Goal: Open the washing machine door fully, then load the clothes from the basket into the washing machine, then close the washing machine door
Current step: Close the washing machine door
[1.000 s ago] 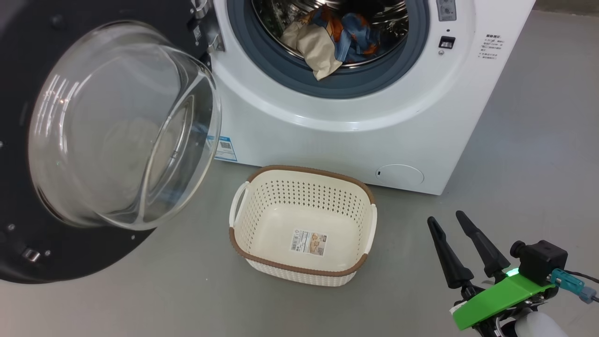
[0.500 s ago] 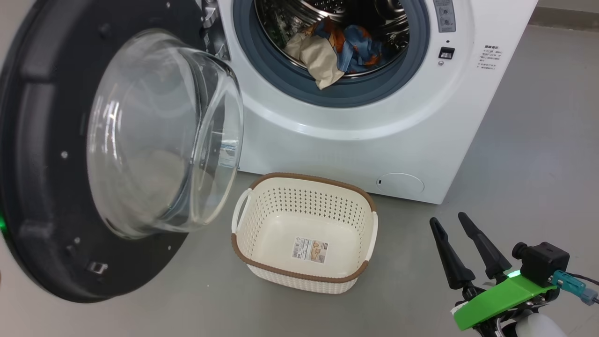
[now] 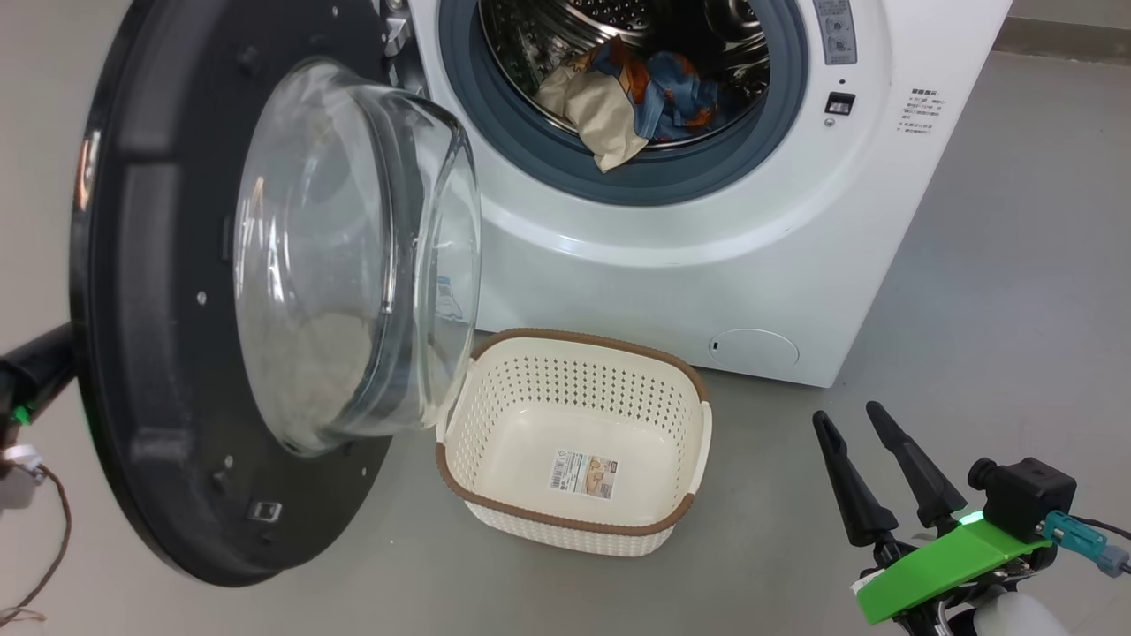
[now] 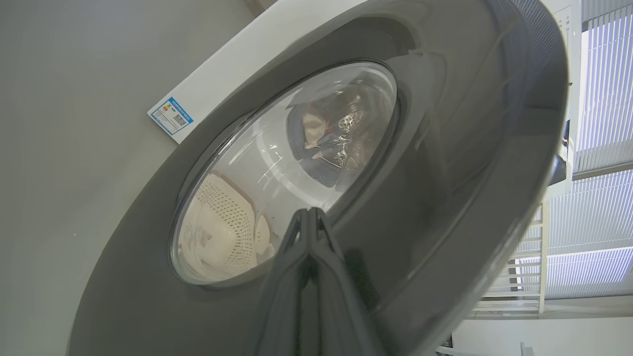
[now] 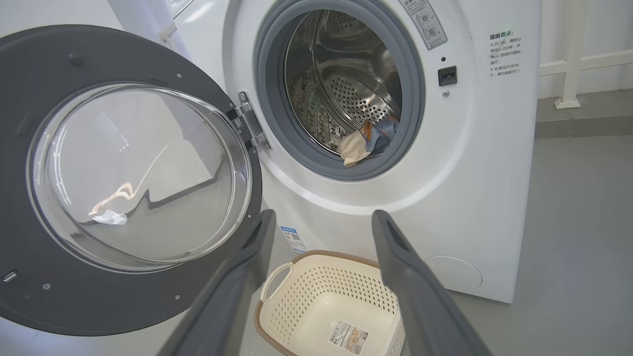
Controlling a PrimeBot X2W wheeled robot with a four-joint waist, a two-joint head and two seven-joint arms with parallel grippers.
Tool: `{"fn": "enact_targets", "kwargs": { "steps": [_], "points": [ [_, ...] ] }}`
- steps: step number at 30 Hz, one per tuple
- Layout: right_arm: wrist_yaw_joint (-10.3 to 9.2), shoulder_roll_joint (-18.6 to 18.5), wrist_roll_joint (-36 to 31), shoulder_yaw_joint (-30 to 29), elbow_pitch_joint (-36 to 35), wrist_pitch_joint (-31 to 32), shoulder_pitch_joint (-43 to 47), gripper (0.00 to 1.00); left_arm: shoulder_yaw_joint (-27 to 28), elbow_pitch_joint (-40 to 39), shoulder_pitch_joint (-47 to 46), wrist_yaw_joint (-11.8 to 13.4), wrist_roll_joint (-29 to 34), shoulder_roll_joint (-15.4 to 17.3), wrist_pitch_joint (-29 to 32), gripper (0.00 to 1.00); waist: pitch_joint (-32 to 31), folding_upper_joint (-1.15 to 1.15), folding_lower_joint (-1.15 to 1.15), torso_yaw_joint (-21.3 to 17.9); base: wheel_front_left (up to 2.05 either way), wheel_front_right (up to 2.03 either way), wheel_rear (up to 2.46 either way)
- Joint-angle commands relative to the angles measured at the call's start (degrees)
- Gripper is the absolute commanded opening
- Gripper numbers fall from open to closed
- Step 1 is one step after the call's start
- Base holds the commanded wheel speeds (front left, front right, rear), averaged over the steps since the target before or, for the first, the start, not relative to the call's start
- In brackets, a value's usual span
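As the clothes (image 3: 636, 97) already lie in the drum (image 3: 548, 44), the washing machine door (image 3: 159, 353) is what is left to handle.
The left jaws are closed on nothing, tips against the door's outer face just ahead, I judge for pushing it shut. The right jaws stand wide open and empty, low over the floor (image 3: 972, 309), well apart from the door. The empty basket (image 3: 565, 533) sits left of them, before the washing machine (image 3: 689, 265); the door's lower edge hangs near its rim, and I cannot tell if it clears.
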Motion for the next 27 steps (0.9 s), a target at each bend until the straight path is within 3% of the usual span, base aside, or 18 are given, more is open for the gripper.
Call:
{"fn": "enact_targets", "kwargs": {
  "steps": [1,11,23,24,27],
  "points": [
    [0.09,-0.33,0.67,1.11,-1.14,-0.27,-0.47,1.00,0.57,-3.05,0.26,0.59,-0.76,1.51,0.96,0.00,-0.03,0.00,0.00,0.00,0.00,0.00,0.00],
    [0.09,-0.36,0.85,1.09,-0.98,-0.27,-0.37,1.00,1.04,-4.83,0.94,0.83,-0.49,1.27,-0.05,0.00,-0.21,0.00,0.00,0.18,0.00,0.00,0.00],
    [0.09,-0.42,0.96,1.29,-0.60,-0.27,-0.01,1.00,1.78,-3.15,0.21,-1.50,1.32,1.78,-4.88,0.00,-1.44,0.00,0.00,2.16,0.00,0.00,0.00],
    [0.09,-0.39,0.93,1.34,-0.60,-0.27,0.10,1.00,1.97,-3.04,0.11,-1.80,1.54,1.90,-5.56,0.31,-1.55,0.00,0.00,2.33,0.00,0.00,0.00],
    [0.09,-0.28,0.79,1.39,-0.67,-0.27,0.44,1.00,2.12,-2.51,-0.11,-2.59,2.28,2.27,-7.07,0.49,-1.82,0.00,0.00,2.97,0.00,0.00,0.00]
  ]
}}
